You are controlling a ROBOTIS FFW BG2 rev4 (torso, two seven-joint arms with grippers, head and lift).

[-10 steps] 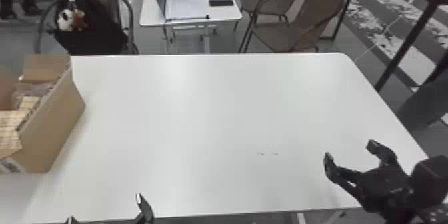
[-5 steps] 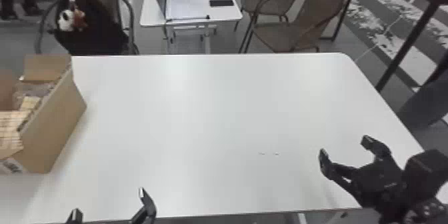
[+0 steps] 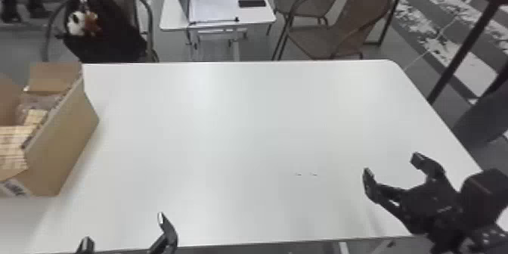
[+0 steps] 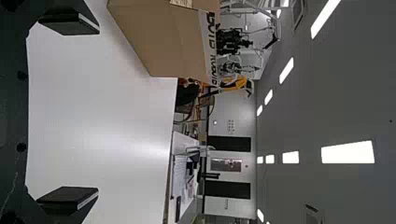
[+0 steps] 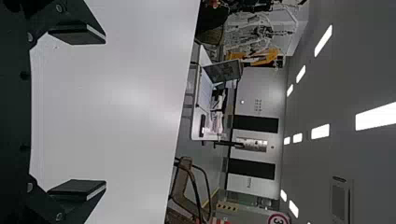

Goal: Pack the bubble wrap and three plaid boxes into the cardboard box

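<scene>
Matt cardboard box (image 3: 64, 147), smooth, softly glossy table (image 3: 226, 128)

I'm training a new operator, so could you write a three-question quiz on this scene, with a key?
1. True or false: the left gripper and the right gripper are both shut.

2. From the robot's viewpoint, where is the cardboard box?
A) At the middle of the white table
B) At its right end
C) At its left end

3. Fill in: besides plaid boxes, the open cardboard box contains clear ____.

Key: 1. False, both are open; 2. C; 3. bubble wrap
</scene>
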